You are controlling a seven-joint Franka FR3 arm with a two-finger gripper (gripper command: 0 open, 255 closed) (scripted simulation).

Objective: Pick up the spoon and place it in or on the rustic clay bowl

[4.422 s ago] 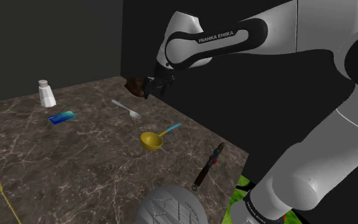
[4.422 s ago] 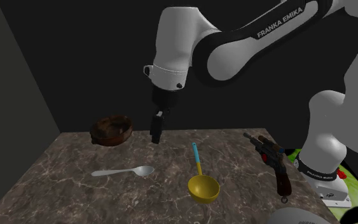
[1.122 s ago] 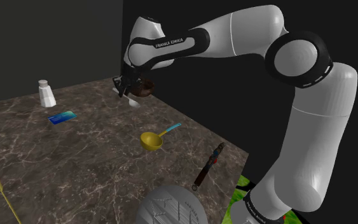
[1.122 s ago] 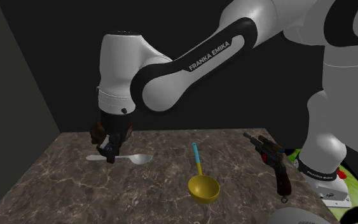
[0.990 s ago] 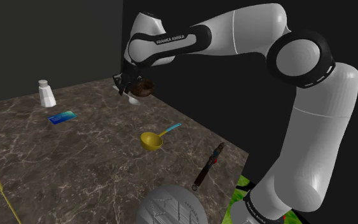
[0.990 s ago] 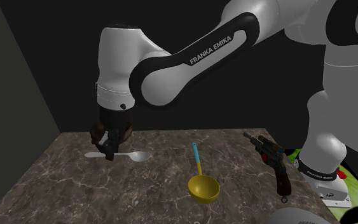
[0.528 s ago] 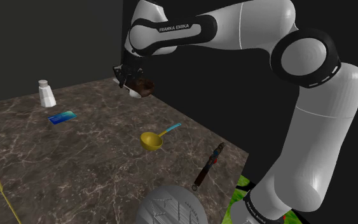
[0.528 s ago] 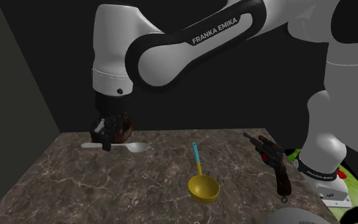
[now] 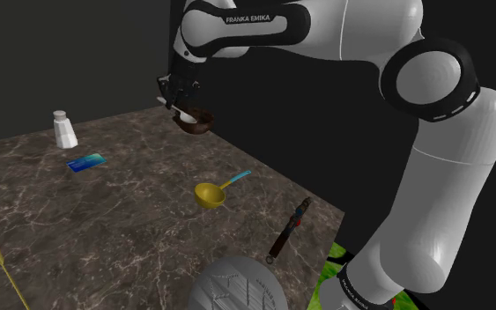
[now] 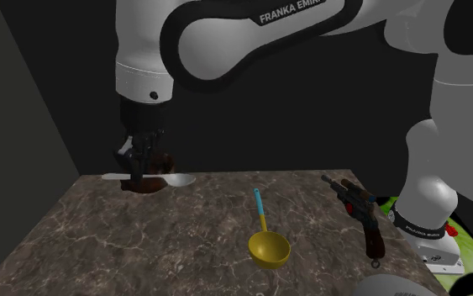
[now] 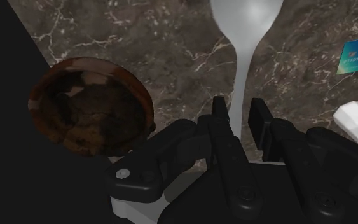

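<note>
The gripper [image 10: 139,171] is clamped on the handle of the pale spoon [image 10: 176,179], holding it level above the dark marbled surface [image 10: 184,244]. The spoon's long axis runs across the second exterior view, with its scoop end towards that view's right and the handle tip towards its left. Compared with half a second ago the arm has carried the spoon higher and closer to the brown clay bowl [image 11: 91,114]; in the wrist view the spoon hangs just beside the bowl's rim rather than over it.
</note>
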